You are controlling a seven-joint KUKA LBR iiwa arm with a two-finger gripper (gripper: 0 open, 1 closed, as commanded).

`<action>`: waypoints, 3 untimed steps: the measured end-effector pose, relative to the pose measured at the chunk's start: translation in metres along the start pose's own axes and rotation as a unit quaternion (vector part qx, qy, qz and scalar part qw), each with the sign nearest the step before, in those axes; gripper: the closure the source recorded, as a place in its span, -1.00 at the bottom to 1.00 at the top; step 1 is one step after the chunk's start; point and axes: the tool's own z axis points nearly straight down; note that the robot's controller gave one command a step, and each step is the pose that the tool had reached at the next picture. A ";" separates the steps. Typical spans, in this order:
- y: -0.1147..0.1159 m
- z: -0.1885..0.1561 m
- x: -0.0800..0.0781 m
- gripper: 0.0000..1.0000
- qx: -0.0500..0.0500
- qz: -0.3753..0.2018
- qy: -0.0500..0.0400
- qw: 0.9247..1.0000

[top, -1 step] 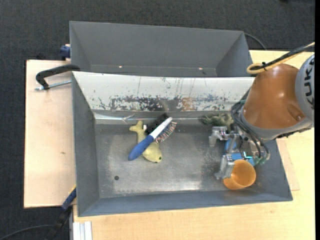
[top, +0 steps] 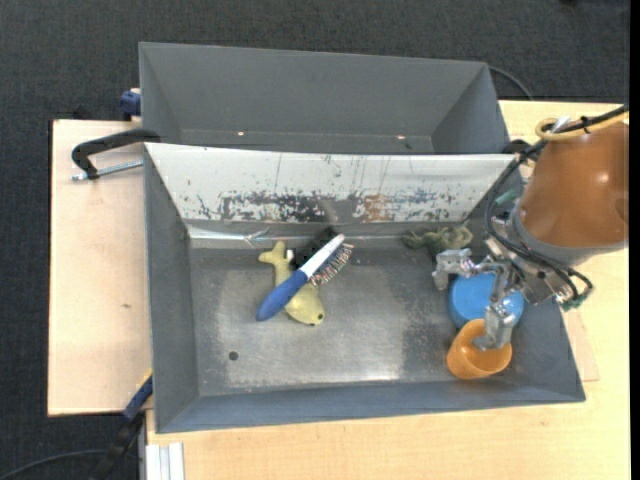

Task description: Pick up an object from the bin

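My gripper [top: 476, 298] hangs low at the right end of the bin, open. One metal finger [top: 452, 265] stands at the back left of a blue round thing [top: 466, 300]; the other finger [top: 496, 328] comes down at the rim of an orange cup [top: 472, 360] lying just in front of it. The blue thing lies between the two fingers, partly hidden by them. A small green toy [top: 437, 238] rests against the back wall, a little behind the gripper.
A blue-and-white brush [top: 300, 276] lies slantwise over a yellow rubber toy [top: 298, 304] left of the bin's middle. Bare floor stretches between those and the gripper. The right wall stands close beside the gripper, under the arm's orange cover.
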 end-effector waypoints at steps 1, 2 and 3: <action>-0.026 0.068 0.027 -1.00 -0.004 -0.165 0.005 0.986; -0.026 0.066 0.025 1.00 -0.003 -0.166 0.002 0.986; -0.034 -0.081 0.021 1.00 0.003 -0.182 -0.003 0.983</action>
